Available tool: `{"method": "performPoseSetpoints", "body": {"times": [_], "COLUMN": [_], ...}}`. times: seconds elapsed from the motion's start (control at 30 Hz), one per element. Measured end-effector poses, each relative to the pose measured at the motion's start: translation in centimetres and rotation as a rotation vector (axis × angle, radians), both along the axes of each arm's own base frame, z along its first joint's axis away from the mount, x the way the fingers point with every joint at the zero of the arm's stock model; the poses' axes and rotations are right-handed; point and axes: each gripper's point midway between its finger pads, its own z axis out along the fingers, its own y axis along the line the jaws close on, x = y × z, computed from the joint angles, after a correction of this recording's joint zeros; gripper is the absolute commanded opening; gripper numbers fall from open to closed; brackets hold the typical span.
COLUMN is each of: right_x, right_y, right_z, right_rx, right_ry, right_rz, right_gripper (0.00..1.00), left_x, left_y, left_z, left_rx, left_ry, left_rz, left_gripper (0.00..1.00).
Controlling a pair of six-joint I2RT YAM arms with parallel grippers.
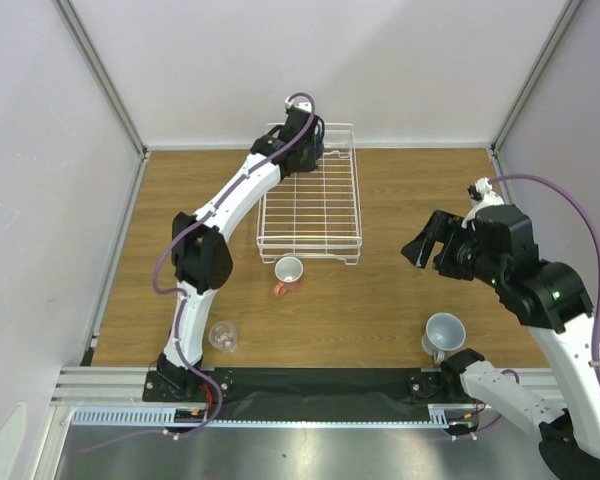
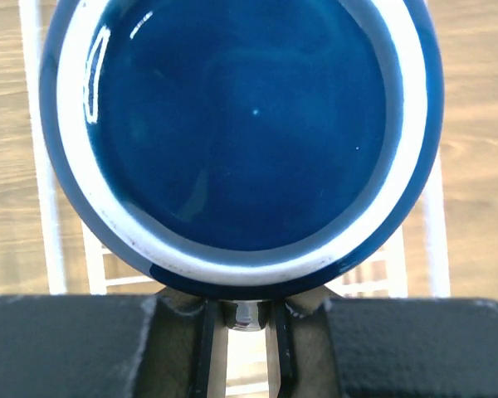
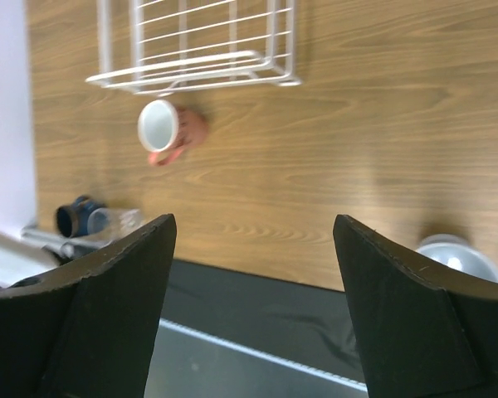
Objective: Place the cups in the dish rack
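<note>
Large navy mug (image 2: pixel 241 133) pinched in left pincer (image 2: pixel 241 319), over far end of dish rack (image 1: pixel 358 200): placing step. Next, I judge: lower, release. Right pincer (image 3: pixel 251 228) spread, empty; salmon-pink cup (image 1: pixel 289 270) awaits.

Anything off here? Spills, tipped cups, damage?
Nothing stands out: no spill or breakage shows. The pink cup, grey mug and tumbler sit outside the rack; left pincer holds the navy mug. The pink cup is not tipped.
</note>
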Motion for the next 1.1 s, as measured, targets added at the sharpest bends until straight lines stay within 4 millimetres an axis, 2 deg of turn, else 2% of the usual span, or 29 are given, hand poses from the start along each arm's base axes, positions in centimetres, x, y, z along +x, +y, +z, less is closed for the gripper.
{"method": "performPoseSetpoints", "body": {"times": [0.27,0.37,0.5,0.63,0.87,1.1], "right_x": [2.4,3.1,3.8,3.9,4.1,4.0], "right_y": [-3.5,-4.7,-5.7,-5.5,-5.4,-6.1], "right_z": [-1.1,-1.4,-2.5,-3.3,-3.6,-4.6], "right_rx": [-0.076,-0.075,-0.068,-0.06,-0.05,-0.036], "right_ry": [0.021,0.037,0.069,0.096,0.1,0.123], "right_rz": [-0.1,-0.126,-0.141,-0.12,-0.108,-0.137], "right_gripper": [0.83,0.83,0.83,0.83,0.83,0.83], "left_x": [3.7,4.3,4.9,5.6,7.1,7.7], "left_y": [4.3,5.3,5.5,5.3,4.8,5.7], "left_z": [-4.7,-6.8,-8.7,-9.5,-9.4,-9.8], "left_rx": [0.046,0.075,0.105,0.106,0.091,0.087], "left_ry": [0.049,0.074,0.086,0.077,0.037,0.036], "left_rz": [0.104,0.118,0.109,0.105,0.107,0.124], "left_gripper": [0.0,0.0,0.0,0.0,0.0,0.0]}}
